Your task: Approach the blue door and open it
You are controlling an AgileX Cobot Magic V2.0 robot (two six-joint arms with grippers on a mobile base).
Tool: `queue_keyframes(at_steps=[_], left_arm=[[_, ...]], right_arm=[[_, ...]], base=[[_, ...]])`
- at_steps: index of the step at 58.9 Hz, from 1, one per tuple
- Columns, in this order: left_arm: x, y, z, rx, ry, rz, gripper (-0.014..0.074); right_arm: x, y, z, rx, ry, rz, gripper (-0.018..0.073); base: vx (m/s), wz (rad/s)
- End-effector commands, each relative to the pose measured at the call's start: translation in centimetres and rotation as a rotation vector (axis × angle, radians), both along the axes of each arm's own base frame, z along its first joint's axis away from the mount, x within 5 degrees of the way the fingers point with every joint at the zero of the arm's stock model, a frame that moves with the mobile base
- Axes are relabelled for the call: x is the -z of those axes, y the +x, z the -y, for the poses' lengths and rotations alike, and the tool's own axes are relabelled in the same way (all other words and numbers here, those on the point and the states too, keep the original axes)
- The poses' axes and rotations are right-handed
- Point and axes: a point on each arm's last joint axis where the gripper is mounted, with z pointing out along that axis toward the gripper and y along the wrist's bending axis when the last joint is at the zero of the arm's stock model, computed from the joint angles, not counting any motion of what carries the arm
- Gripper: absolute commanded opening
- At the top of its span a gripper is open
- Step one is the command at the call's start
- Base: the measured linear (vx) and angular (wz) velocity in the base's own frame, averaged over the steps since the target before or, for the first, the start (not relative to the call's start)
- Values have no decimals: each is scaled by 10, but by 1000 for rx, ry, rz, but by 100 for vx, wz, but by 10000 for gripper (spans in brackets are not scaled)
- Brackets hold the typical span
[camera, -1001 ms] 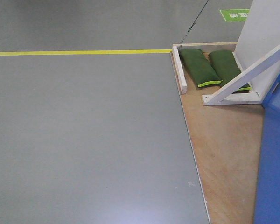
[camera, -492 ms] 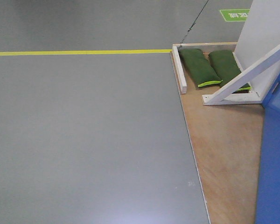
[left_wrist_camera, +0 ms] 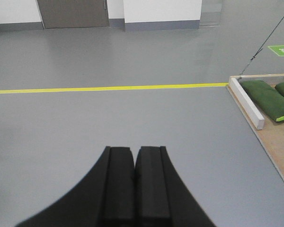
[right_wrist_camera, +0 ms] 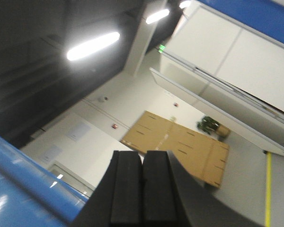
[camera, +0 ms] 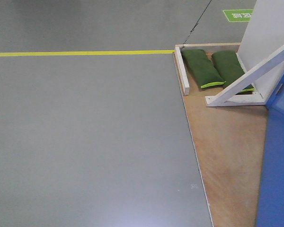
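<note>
Front-facing view — blue door (camera: 277, 165) at right edge, grey floor (camera: 85, 142) open leftward; left gripper (left_wrist_camera: 134, 151) and right gripper (right_wrist_camera: 143, 155) both pressed together, holding nothing.

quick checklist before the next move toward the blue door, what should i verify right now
1. blue door in view: ok, its panel fills the right edge of the front view.
2. door handle located: not ok, no view shows it.
3. left end effector free: ok, shut on nothing, pointing over the grey floor.
4. right end effector ready to take a handle: not ok, it is shut and points up toward the ceiling lights.
5. ground in front of the door: cannot tell, the wooden platform lies between grey floor and door; green sandbags and a white brace sit at its far end.
</note>
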Motion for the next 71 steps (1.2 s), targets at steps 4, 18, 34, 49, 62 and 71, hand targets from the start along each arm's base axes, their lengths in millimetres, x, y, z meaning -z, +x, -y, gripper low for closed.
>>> queue_keyframes(at_steps=[4, 18, 34, 49, 62, 71], left_arm=[[-18, -1, 1, 11, -1, 125, 73], [-18, -1, 1, 11, -1, 125, 73], [-18, -1, 1, 11, -1, 124, 73], [-18, -1, 1, 11, -1, 124, 73], [-18, -1, 1, 11, -1, 124, 73], [-18, -1, 1, 11, -1, 124, 73]], right_arm=[[-16, 10, 20, 1, -17, -16, 8], [-18, 42, 7, -199, 12, -63, 8], [-23, 75, -40, -460, -25, -86, 8], [-20, 101, -75, -664, -53, -151, 8], [-17, 119, -118, -905, -56, -182, 8], [-14, 130, -134, -987, -58, -186, 8]], base=[[0, 0], [0, 0], [0, -1], [-1, -3], [0, 0], [0, 0]])
